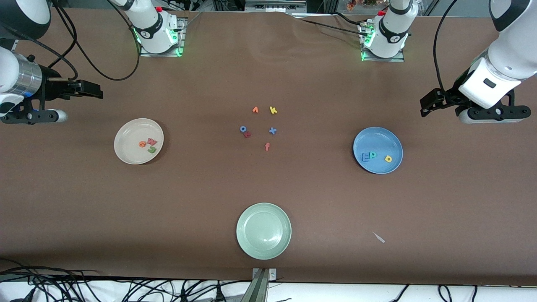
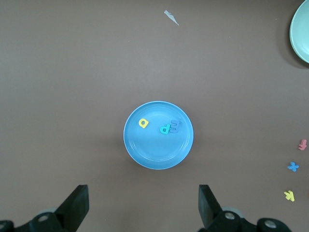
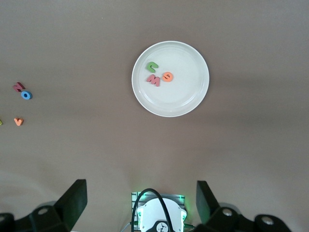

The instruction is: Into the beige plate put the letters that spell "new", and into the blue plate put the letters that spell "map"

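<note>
The beige plate (image 1: 128,136) lies toward the right arm's end of the table. It holds the orange e (image 1: 142,144), pinkish-red w (image 1: 152,141) and olive-green n (image 1: 152,149). The blue plate (image 1: 379,140) lies toward the left arm's end. In it are the blue m (image 1: 365,157), teal p (image 1: 372,155) and yellow a (image 1: 388,159). My left gripper (image 1: 426,105) hangs open and empty over bare table beside the blue plate (image 2: 154,147). My right gripper (image 1: 94,90) hangs open and empty over bare table beside the beige plate (image 3: 188,92).
Loose letters lie mid-table: orange v (image 1: 255,110), yellow k (image 1: 273,110), blue o (image 1: 243,128) touching a dark red letter (image 1: 247,134), blue x (image 1: 272,131), orange-red f (image 1: 267,146). An empty pale green plate (image 1: 264,230) sits nearest the front camera. A small pale scrap (image 1: 379,237) lies beside it.
</note>
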Robot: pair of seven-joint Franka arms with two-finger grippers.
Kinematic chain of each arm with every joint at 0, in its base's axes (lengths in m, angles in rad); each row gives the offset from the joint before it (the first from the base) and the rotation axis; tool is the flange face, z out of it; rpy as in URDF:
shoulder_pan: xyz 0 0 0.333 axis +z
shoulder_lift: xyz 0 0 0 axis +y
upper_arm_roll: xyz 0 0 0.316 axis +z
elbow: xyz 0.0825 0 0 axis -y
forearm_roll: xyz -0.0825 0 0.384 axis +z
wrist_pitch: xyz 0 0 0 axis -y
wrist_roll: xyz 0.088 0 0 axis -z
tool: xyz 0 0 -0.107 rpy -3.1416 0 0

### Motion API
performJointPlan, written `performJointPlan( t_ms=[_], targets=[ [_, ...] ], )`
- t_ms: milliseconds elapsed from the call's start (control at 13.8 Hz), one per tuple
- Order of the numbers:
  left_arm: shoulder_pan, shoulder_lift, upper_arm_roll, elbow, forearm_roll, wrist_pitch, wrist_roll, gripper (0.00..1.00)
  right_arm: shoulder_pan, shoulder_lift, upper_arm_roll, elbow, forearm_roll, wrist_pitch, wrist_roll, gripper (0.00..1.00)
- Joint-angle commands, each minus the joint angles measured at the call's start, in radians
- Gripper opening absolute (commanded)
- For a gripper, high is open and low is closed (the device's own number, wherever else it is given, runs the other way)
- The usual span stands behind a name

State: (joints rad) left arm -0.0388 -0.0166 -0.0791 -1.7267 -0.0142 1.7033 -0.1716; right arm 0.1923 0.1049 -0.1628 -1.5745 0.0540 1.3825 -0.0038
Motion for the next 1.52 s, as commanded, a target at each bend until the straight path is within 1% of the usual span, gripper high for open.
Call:
performJointPlan(
  t_ms=[0,363,508,798,1161,1451],
  targets=[
    [-0.004,0.003,0.005,0.018,0.019,-0.021,0.011,1.00,-0.011,-0.011,-0.007,0.013,-0.013,-0.017,-0.016,1.00],
    [-0.004,0.003,0.005,0.018,0.019,-0.025,0.011,1.00,-0.010,-0.007,-0.017,0.013,-0.013,-0.017,-0.035,1.00],
    [-0.004,0.003,0.005,0.018,0.019,-0.025,0.011,1.00,-0.007,-0.004,-0.035,0.013,-0.013,-0.014,-0.033,1.00],
    [-0.003,0.003,0.005,0.018,0.019,-0.025,0.011,1.00,-0.004,-0.001,-0.034,0.021,-0.016,0.001,-0.013,1.00],
    [-0.003,0.003,0.005,0.018,0.019,-0.025,0.011,1.00,0.006,-0.001,-0.032,0.021,-0.025,0.082,-0.007,1.00],
    [-0.003,0.003,0.005,0.018,0.019,-0.025,0.011,1.00,0.007,-0.001,-0.029,0.021,-0.023,0.085,0.002,1.00]
  ],
)
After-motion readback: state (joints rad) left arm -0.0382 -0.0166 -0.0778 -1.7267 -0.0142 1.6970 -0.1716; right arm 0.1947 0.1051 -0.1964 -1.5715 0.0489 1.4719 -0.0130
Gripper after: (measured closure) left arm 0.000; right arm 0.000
